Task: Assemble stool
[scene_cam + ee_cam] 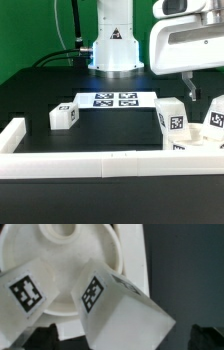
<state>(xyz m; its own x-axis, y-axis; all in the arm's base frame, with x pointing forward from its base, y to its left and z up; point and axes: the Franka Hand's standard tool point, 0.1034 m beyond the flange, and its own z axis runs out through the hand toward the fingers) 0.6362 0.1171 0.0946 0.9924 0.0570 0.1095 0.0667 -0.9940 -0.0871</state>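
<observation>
Three blocky legs (65, 116) are what we can count in the exterior view. One stands alone toward that view's left, near the marker board (108, 100) on the black table (110, 135). The other two stand close together at that view's right, under the gripper (198, 95). We see one round seat disc (60, 255) with socket holes in the wrist view. Two tagged legs lie tilted over its rim, just beside each other, each showing at least one black-and-white square tag. This cluster sits directly below the gripper. The nearer leg fills the space between the two dark fingertips (35, 339), which show only at the picture's edge. The jaws stand wide apart and hold nothing, and we cannot tell whether either finger touches a leg. In the exterior view we cannot make out the disc clearly behind the right-hand legs. One long white rail (110, 165) borders the table in front and turns up the exterior view's left side. The lone leg lies well apart from the gripper.
</observation>
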